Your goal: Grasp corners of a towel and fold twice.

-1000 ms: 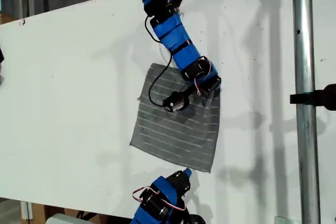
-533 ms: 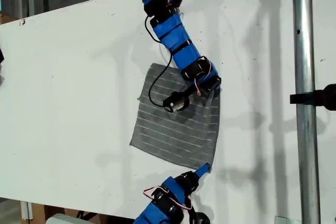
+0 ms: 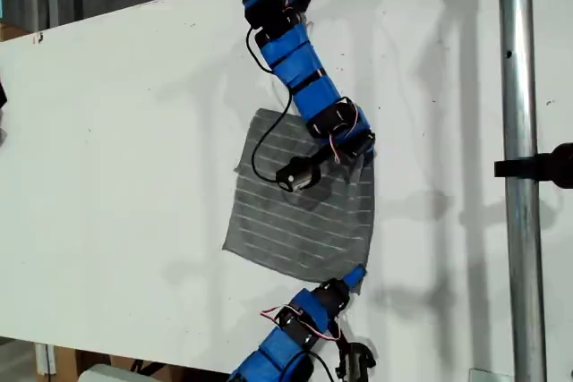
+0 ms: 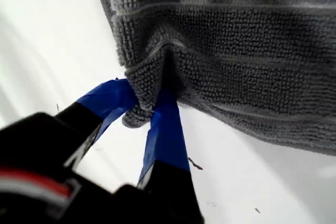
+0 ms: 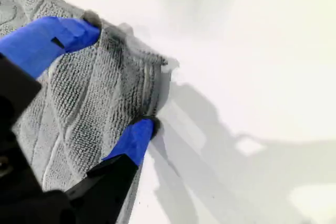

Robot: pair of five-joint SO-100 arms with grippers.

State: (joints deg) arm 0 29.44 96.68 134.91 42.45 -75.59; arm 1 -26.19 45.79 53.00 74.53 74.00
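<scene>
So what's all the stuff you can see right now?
towel: one, grey with thin white stripes, lying mostly flat mid-table
table: one, white, under everything
pole: one, silver metal, upright at the exterior view's right
clamp: one, black, on the pole
arms: two, blue and black, one coming in from the exterior view's top, one from its bottom, each reaching a towel corner
my first gripper: one, blue tips, pinched shut on a bunched towel corner
my second gripper: one, blue tips, open, with a towel corner between the jaws
</scene>
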